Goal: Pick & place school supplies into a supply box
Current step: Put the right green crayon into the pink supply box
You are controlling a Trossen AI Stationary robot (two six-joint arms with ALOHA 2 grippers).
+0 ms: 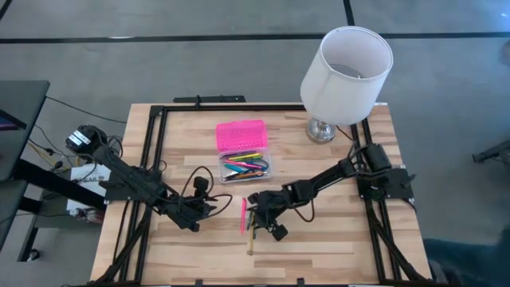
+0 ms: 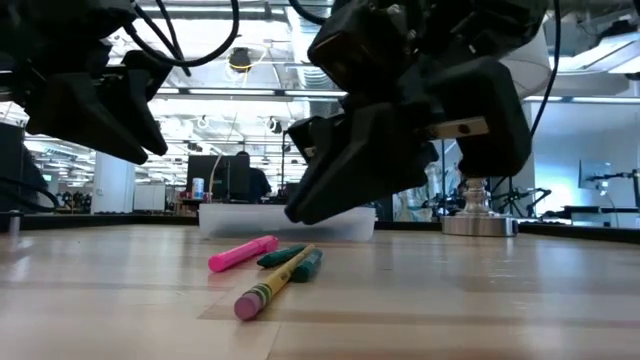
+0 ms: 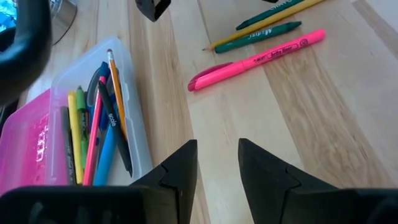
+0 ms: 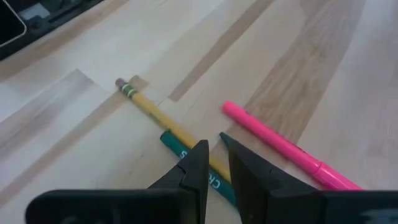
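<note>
While most supplies lie in supply box [image 1: 245, 166], pink highlighter [image 1: 243, 215], yellow pencil [image 2: 272, 285], two green markers [image 2: 296, 262] remain at box's 6 o'clock. Right gripper [image 1: 263, 226] hovers there, slightly parted, empty; left gripper [image 1: 213, 207] at 7 o'clock, likewise.

Four supplies are lying loose on the table: one pink highlighter [image 3: 258, 59], one yellow pencil [image 4: 168, 124] and two green markers [image 3: 258, 36]. One supply box [image 1: 245, 166] is sitting there with several pens inside, too crowded to count, and its one pink lid [image 1: 241, 135] is lying beside it. One white lamp [image 1: 344, 76] is standing on the table.
</note>
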